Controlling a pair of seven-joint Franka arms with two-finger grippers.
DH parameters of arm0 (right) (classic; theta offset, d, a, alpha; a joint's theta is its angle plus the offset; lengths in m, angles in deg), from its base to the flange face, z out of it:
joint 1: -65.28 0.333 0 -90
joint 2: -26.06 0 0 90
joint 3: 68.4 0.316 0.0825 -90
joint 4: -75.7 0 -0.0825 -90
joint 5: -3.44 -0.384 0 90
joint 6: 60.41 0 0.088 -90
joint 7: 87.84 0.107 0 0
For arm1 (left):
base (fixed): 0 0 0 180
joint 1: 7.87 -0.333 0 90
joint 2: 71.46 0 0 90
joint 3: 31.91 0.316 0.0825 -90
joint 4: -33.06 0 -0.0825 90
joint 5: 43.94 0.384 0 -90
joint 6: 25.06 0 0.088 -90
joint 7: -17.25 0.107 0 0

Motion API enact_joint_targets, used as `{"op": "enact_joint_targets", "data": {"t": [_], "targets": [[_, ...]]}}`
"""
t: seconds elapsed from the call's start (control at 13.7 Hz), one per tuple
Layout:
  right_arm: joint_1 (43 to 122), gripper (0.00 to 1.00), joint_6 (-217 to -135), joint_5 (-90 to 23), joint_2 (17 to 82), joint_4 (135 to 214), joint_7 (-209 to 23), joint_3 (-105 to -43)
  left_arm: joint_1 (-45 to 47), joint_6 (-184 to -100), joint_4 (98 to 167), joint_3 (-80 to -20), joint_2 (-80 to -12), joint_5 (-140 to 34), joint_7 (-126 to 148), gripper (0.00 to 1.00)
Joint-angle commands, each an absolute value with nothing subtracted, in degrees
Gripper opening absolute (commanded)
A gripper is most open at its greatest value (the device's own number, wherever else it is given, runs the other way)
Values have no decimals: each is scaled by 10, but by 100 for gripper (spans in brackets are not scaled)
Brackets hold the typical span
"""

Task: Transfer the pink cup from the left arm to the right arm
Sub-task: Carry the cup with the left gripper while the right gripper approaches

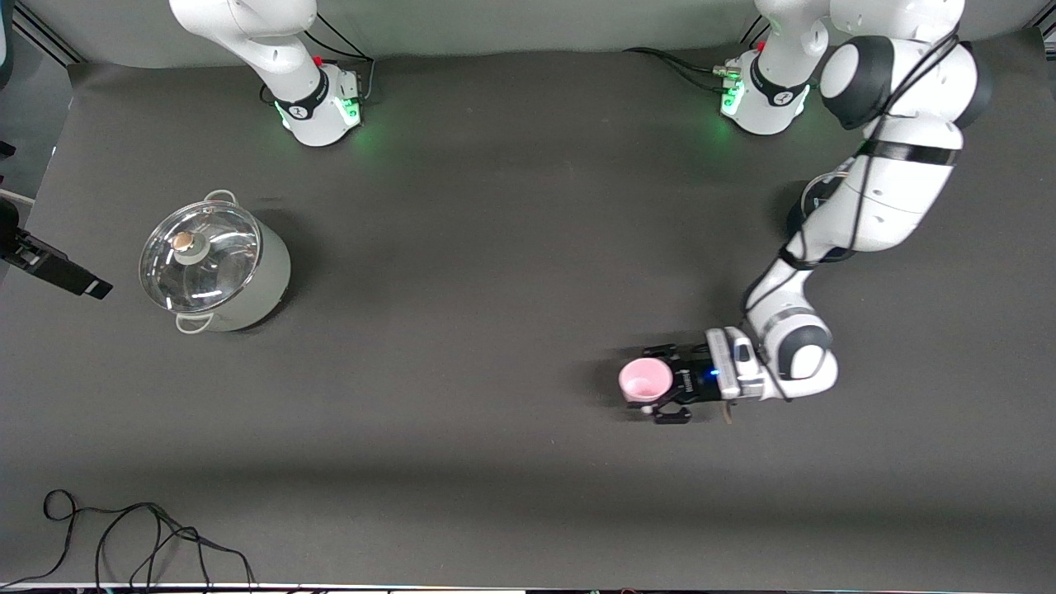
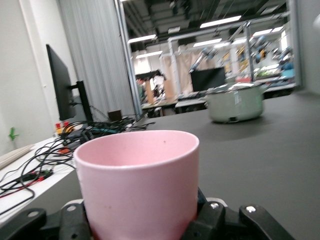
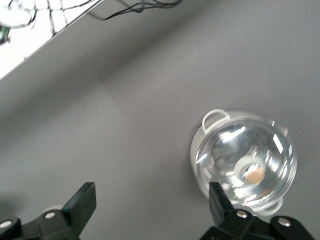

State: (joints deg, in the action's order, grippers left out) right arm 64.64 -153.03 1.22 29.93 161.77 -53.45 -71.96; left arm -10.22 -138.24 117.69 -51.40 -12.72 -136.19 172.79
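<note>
The pink cup is a small light-pink tumbler, upright with its mouth up, low over the mat toward the left arm's end of the table. My left gripper reaches in level from the side and is shut on it, one finger on each side. In the left wrist view the cup fills the space between the fingers. My right gripper is at the left edge of the front view; its wrist view shows it open and empty, high over the mat beside the pot.
A pale green pot with a glass lid stands toward the right arm's end of the table; it also shows in the left wrist view and the right wrist view. Black cables lie at the mat's near edge.
</note>
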Motion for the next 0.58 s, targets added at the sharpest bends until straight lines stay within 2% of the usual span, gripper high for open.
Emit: {"op": "enact_joint_targets", "data": {"t": [0.0, 0.29, 0.51], "targets": [[654, 100, -1518, -2, 295, 1603, -432, -716, -101, -1507, 1159, -594, -128, -1389, 1746, 0], [689, 100, -1502, -27, 300, 1574, -367, -709, -95, -1752, 1123, -744, -128, -1420, 1727, 0], [766, 100, -1479, -23, 315, 1552, -296, -709, -21, -1896, 1051, -781, -130, -1420, 1649, 0]]}}
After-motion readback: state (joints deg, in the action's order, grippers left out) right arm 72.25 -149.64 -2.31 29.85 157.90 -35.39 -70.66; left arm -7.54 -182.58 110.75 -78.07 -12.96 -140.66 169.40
